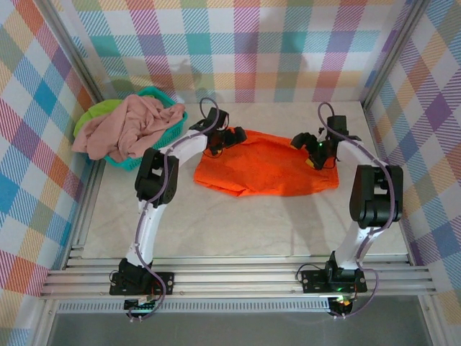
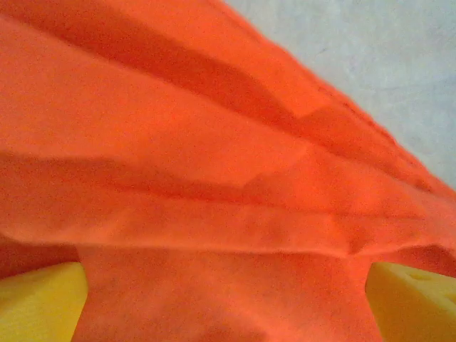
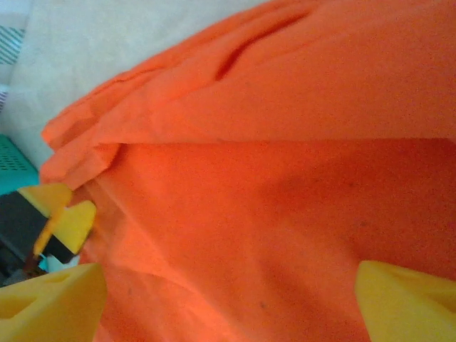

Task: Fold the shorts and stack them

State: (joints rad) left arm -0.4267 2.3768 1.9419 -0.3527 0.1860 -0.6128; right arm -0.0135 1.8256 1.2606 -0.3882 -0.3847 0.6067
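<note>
No lettering, label, brand mark or number is legible anywhere across the three camera views.

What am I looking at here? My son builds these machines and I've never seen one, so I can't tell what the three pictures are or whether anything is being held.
The wide picture looks down from above on a table with two robot arms bolted at its near edge. Each arm ends in a two-finger gripper: the left gripper and the right gripper sit at opposite far corners of the orange shorts, which lie spread out. The other two pictures come from cameras on the wrists; the yellow fingertips at the bottom corners are the grippers' own. Both grippers are open, holding nothing. At the far left, a teal basket holds pink shorts and green shorts.
</note>
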